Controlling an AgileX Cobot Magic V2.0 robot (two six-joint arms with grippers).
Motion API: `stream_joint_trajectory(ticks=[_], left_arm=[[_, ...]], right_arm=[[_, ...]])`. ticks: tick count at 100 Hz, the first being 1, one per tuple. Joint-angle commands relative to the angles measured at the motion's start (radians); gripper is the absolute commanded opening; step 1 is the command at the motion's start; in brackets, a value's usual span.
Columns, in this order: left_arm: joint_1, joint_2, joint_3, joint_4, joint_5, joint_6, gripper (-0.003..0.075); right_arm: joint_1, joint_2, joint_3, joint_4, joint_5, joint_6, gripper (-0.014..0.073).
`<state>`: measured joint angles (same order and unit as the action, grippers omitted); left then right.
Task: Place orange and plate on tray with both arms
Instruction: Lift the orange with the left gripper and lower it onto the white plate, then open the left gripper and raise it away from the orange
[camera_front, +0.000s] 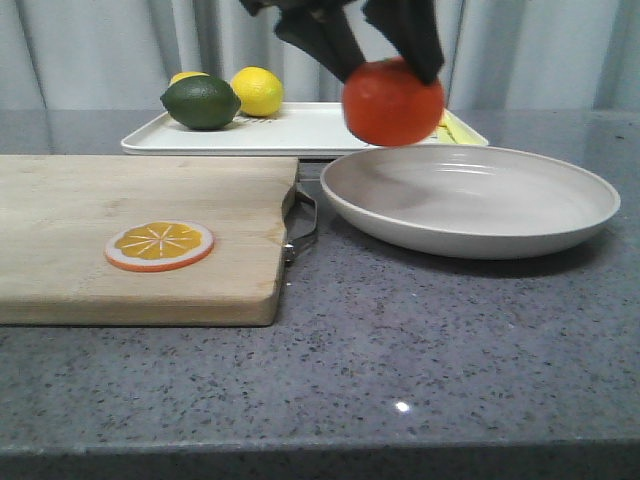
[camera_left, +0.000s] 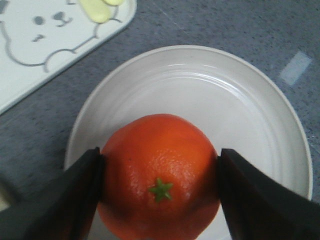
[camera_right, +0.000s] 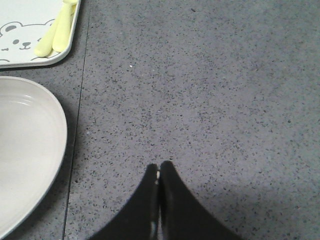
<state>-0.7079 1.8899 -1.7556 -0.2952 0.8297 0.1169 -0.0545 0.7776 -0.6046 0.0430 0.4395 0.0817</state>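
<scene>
Left tool (camera_left: 160, 187) clamps the glossy, firm-looking round orange (camera_left: 160, 175) at its widest sides, likely slippery, above the shallow off-white plate (camera_left: 250, 110); right tool (camera_right: 159, 172) pressed together.

A wooden cutting board (camera_front: 140, 235) lies on the grey speckled worktop (camera_front: 400, 360), filling the left side of the front view. It has a metal handle (camera_front: 303, 222) at its right end. A flat orange slice (camera_front: 160, 245) with a white rim rests on the board, towards its near edge. Further back, a dark green lime (camera_front: 201, 102) sits beside a yellow lemon (camera_front: 257, 90), the two close together; a second yellow fruit (camera_front: 187, 77) peeks out behind the lime, mostly hidden. A pale yellow, elongated item (camera_right: 54, 35) lies farther right; what it is cannot be told. Grey curtains (camera_front: 100, 50) hang behind the worktop.
</scene>
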Motion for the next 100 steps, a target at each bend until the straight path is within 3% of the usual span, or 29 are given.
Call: stream_joint_trajectory(ticks=[1, 34, 44, 56, 64, 90, 100], left_arm=[[-0.039, -0.004, -0.08, -0.024, -0.023, 0.002, 0.0181], [-0.056, 0.074, -0.12, -0.026, 0.018, 0.002, 0.0202], [-0.056, 0.074, -0.125, -0.036, 0.02, 0.002, 0.0306], [-0.056, 0.074, -0.137, -0.038, 0.024, 0.002, 0.0497], [-0.056, 0.074, -0.155, -0.038, 0.039, 0.002, 0.0564], [-0.046, 0.067, -0.225, -0.038, 0.127, 0.002, 0.0564], [-0.032, 0.043, -0.225, -0.039, 0.14, 0.002, 0.0511]], right_arm=[[-0.004, -0.001, -0.038, -0.003, -0.063, -0.008, -0.0066], [-0.004, -0.001, -0.038, -0.003, -0.062, -0.008, -0.0066], [-0.004, -0.001, -0.038, -0.003, -0.062, -0.008, -0.0066], [-0.004, -0.001, -0.038, -0.003, -0.059, -0.008, -0.0066], [-0.004, -0.001, -0.038, -0.003, -0.056, -0.008, -0.0066], [-0.004, -0.001, -0.038, -0.003, -0.054, -0.008, -0.0066], [-0.004, -0.001, -0.038, -0.003, -0.053, -0.008, -0.0066]])
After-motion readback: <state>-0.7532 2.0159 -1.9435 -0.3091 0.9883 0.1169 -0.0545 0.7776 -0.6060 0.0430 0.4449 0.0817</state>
